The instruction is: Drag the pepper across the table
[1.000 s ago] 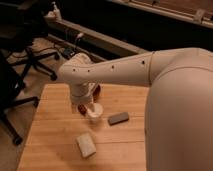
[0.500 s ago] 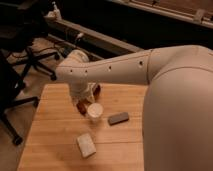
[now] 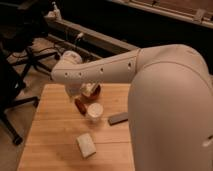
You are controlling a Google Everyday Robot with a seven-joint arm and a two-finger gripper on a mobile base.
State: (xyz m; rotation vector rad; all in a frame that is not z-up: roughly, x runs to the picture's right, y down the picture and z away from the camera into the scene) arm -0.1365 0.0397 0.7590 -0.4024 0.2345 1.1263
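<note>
The pepper (image 3: 80, 106) is a small dark red glossy item lying on the light wooden table (image 3: 50, 130), just left of the white cup (image 3: 94, 111). My gripper (image 3: 81, 93) hangs under the white arm, just above and behind the pepper, and the arm's wrist hides most of it. I cannot tell whether it touches the pepper. A rounder reddish-brown object (image 3: 96, 91) sits behind the cup, right beside the gripper.
A dark grey flat block (image 3: 118, 118) lies right of the cup. A pale rectangular block (image 3: 86, 145) lies near the table's front. My large white arm (image 3: 165, 100) covers the table's right side. Office chairs (image 3: 12, 75) stand left of the table.
The gripper has moved to the left, away from the cup. The cup and the pepper beside it now show.
</note>
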